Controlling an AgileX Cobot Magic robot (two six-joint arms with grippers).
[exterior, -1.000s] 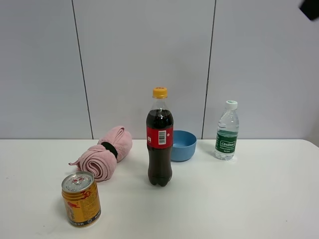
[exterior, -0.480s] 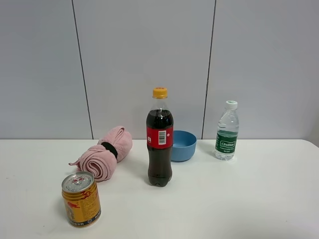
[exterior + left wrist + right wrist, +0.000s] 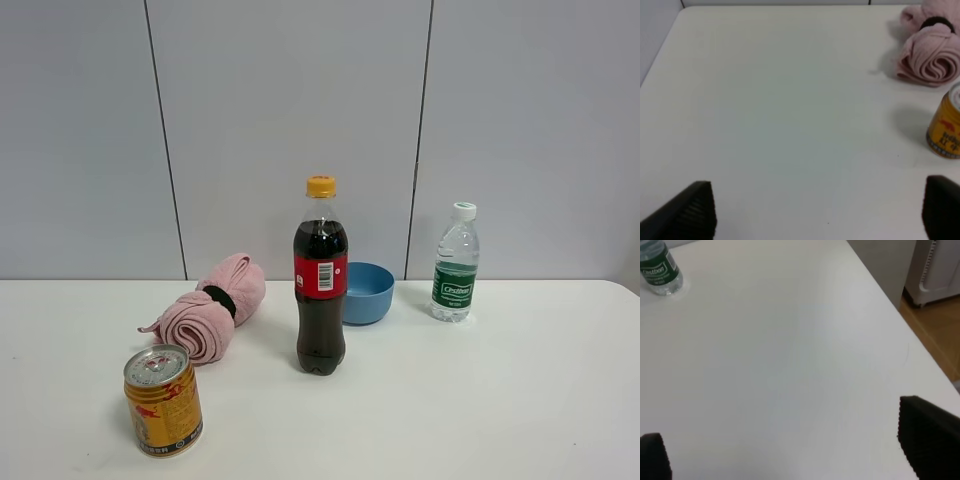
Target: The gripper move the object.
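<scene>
The gold-yellow can (image 3: 163,401) with red markings and a silver pull-tab top stands upright at the front left of the white table (image 3: 480,400). It also shows in the left wrist view (image 3: 946,125), far off to one side of my left gripper (image 3: 817,212). The left gripper is open and empty above bare table, its fingertips (image 3: 690,212) wide apart. My right gripper (image 3: 785,445) is open and empty above the table's right side, near the edge. Neither gripper shows in the exterior high view.
A dark cola bottle (image 3: 320,280) stands mid-table, a blue bowl (image 3: 367,292) behind it. A rolled pink towel (image 3: 212,308) lies behind the can, also in the left wrist view (image 3: 930,50). A clear green-labelled water bottle (image 3: 456,264) stands at the back right, also in the right wrist view (image 3: 657,267).
A black arm part at the exterior high view's top right corner one second ago has left the view. The can and other objects have not moved.
</scene>
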